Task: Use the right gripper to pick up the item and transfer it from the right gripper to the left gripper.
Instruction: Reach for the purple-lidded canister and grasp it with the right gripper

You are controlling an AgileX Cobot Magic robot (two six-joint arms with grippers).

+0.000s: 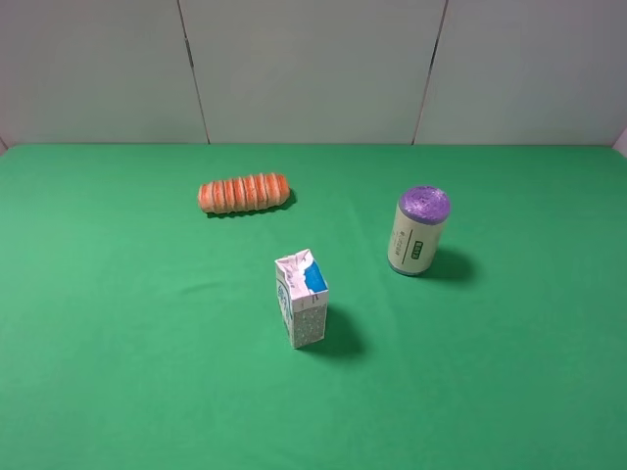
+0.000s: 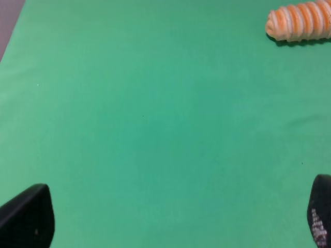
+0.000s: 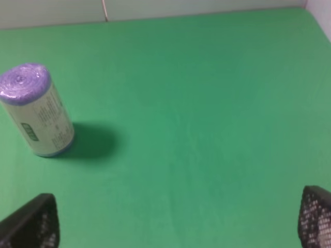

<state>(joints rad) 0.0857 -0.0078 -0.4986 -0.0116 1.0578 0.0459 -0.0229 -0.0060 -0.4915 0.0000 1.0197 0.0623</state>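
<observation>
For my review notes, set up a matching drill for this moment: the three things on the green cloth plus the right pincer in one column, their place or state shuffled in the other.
Column one:
1. canister
2. carton
3. roll
4. right pincer

Column two:
A. lying on its side, farthest back in the high view
B. open, holding nothing
C. standing, purple top, on the right
D. standing in the middle, nearest the high camera

Pairs: 1-C, 2-D, 3-A, 4-B.

The purple-capped item (image 3: 36,111) stands upright on the green counter (image 3: 207,103) near a frame edge, clear of the wide-spread right hand (image 3: 171,222).
</observation>
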